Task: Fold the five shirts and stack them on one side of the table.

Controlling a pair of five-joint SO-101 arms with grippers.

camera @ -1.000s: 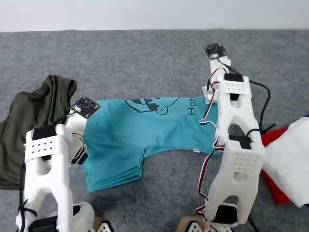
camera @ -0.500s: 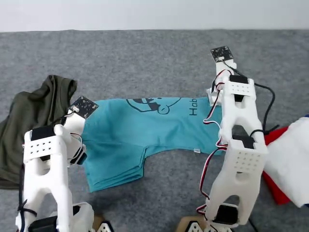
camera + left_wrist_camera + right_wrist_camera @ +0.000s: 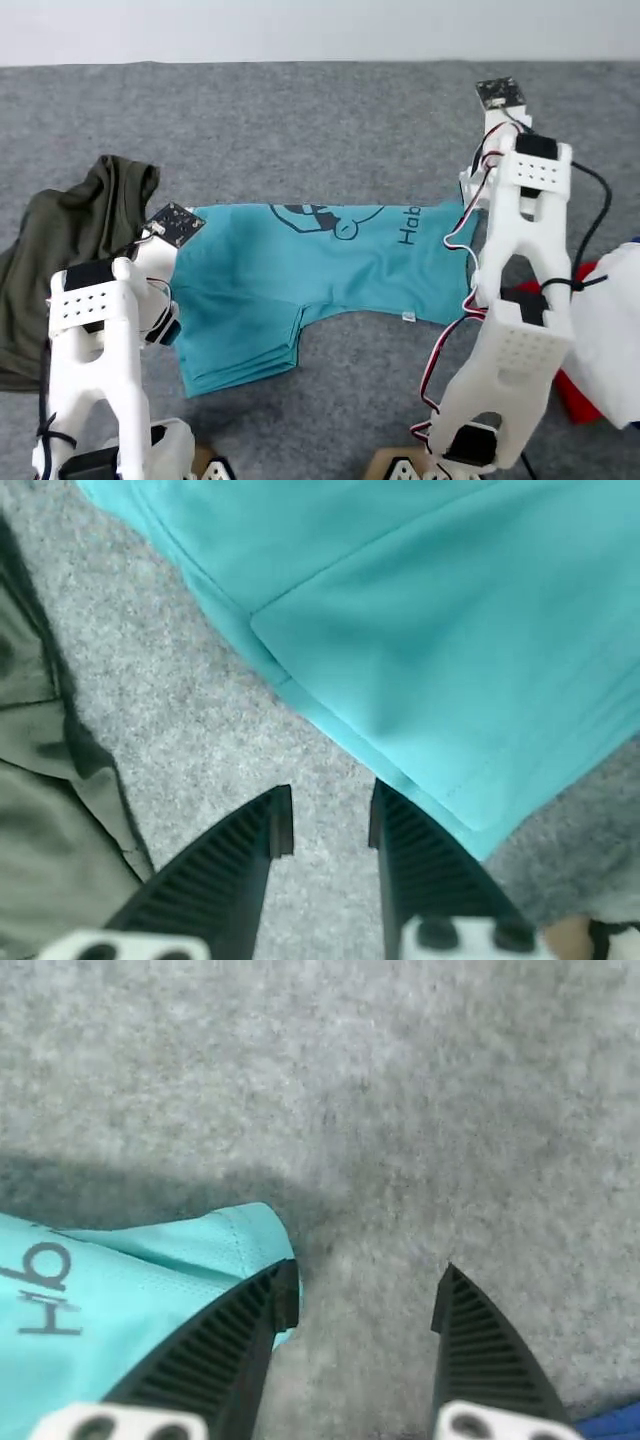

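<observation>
A teal shirt point(image 3: 300, 270) lies spread across the middle of the grey table, with one part folded under at its near left. My left gripper point(image 3: 328, 820) hangs open by a narrow gap over bare carpet, just off the teal shirt's point(image 3: 450, 630) left edge. The left arm point(image 3: 95, 300) stands between that edge and a crumpled olive shirt point(image 3: 70, 240). My right gripper point(image 3: 365, 1295) is open at the shirt's right end. One finger point(image 3: 255, 1320) touches the teal corner point(image 3: 200, 1250), and nothing sits between the fingers. The right arm point(image 3: 535, 175) stretches toward the far right.
A heap of white cloth point(image 3: 600, 330) over red cloth point(image 3: 565, 390) lies at the right edge, with a bit of blue point(image 3: 610, 1425) beside it. The olive shirt point(image 3: 40, 780) lies close to my left gripper. Bare grey carpet point(image 3: 300, 130) runs along the far side.
The right arm has swung to the right and farther back. The teal shirt's right end has shifted right with it and lies more stretched out. The left arm has kept still.
</observation>
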